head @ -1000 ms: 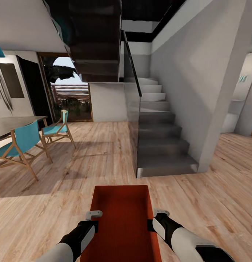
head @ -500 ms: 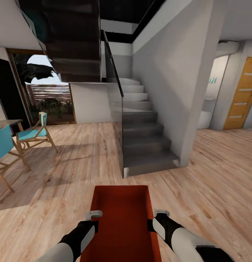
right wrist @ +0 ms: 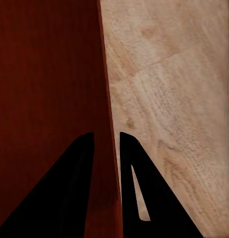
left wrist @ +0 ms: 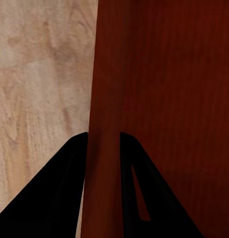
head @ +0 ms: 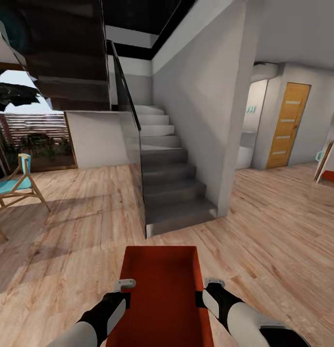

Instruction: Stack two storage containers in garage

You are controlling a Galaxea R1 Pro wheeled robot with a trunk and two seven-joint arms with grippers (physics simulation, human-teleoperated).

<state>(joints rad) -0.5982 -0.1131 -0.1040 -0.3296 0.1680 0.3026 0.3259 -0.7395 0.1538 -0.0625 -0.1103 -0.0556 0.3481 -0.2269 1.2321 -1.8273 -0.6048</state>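
One red-orange storage container [head: 159, 294], long and lidless, is held out in front of me above the light wood-plank floor [head: 80, 250]. My left gripper [head: 122, 288] is shut on its left wall and my right gripper [head: 205, 289] is shut on its right wall. In the left wrist view the dark fingers [left wrist: 60, 198] straddle the container's red wall [left wrist: 102, 148]. The right wrist view shows the same clamp, fingers [right wrist: 139, 198] on either side of the wall [right wrist: 105, 158], planks beyond.
A grey staircase [head: 167, 188] with a glass balustrade rises straight ahead beside a white wall [head: 205, 106]. A wooden door [head: 285, 125] stands at the far right. A teal chair [head: 15, 185] sits left. Open plank floor stretches to the right.
The whole view has swung to the right: staircase and chairs slid left, the table left the picture, the wooden door and a far-right red object came in. Container and grippers hold the same pose.
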